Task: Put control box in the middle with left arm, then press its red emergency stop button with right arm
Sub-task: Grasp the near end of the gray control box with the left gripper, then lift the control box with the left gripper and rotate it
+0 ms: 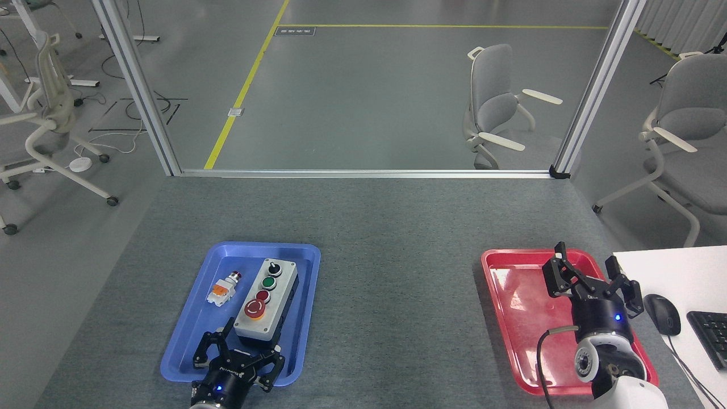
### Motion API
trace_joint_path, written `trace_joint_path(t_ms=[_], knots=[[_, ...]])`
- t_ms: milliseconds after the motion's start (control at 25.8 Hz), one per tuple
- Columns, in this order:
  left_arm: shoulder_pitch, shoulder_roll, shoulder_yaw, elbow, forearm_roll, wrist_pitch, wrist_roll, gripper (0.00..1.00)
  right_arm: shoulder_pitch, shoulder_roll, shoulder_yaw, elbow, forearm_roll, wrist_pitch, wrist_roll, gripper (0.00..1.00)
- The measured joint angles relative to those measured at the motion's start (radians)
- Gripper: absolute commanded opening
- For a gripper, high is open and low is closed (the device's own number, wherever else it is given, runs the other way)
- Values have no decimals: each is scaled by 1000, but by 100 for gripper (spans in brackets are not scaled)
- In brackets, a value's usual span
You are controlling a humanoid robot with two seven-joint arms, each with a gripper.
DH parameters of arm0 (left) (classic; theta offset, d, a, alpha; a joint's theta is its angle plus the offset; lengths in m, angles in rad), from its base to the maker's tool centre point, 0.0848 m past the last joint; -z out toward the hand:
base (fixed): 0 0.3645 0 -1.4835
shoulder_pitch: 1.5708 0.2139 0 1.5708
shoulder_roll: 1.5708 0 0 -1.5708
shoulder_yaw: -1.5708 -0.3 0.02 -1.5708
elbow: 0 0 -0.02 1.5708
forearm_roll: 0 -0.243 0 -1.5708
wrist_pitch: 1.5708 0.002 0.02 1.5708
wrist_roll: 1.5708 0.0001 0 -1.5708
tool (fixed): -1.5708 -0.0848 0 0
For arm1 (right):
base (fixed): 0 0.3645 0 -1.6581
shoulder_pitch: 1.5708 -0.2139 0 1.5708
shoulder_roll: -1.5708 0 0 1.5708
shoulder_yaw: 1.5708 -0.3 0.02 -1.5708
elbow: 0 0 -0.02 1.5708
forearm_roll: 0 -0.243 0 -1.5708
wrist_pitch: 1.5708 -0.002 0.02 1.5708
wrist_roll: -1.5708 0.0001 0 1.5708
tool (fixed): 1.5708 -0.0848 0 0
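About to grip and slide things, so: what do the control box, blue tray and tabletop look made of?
Control box: looks like hard moulded plastic, matt light grey top on a black base. Blue tray: probably smooth plastic, with a slight sheen and a rounded raised rim. Tabletop: seems covered in grey felt or carpet-like fabric, speckled and matt.
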Motion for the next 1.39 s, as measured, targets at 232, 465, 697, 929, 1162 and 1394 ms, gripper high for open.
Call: trace_joint_path(t_ms=[232,465,697,929,1162,1394], knots=[[-45,-21,0,69,7,6,-5,98,1,-3,2,0,0,0,0,98],[-97,-55,2,142,10,6,-5,97,3,-3,2,0,0,-2,0,98],[-120,-73,6,155,19,6,-6,46,5,-3,2,0,0,-2,0,98],[-127,-72,8,153,29,1,-27,0,5,-3,2,-1,0,-2,-1,98],[-127,-62,9,120,91,-13,-31,0,5,-2,1,-2,0,-2,-3,98],[-100,-23,12,-11,218,-40,-23,0,6,0,1,-2,0,-2,-3,98]])
